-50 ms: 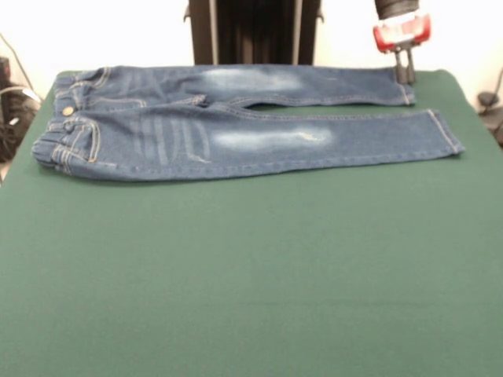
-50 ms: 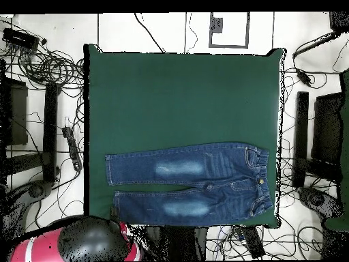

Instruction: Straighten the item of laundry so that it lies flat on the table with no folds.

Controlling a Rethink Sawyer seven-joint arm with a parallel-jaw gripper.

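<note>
The item of laundry [image 1: 236, 129] is a small pair of blue jeans lying spread along the far part of the green table [image 1: 251, 275]. Its waistband is at the left and both legs run to the right, side by side, with pale thigh patches. From above, the jeans [image 2: 191, 181] lie near the table's [image 2: 184, 95] bottom edge, waistband to the right. My gripper [image 1: 404, 77] hangs at the far right, its narrow tips shut and close together at the hem of the far leg. The cloth there is not lifted. In the overhead view the arm's round head [image 2: 92, 240] hides part of the gripper.
Cables [image 2: 54, 68] and dark equipment [image 2: 327, 136] surround the table on both sides. A black stand [image 1: 251, 31] rises behind the jeans. A wide stretch of green cloth lies between the jeans and the near edge in the front view.
</note>
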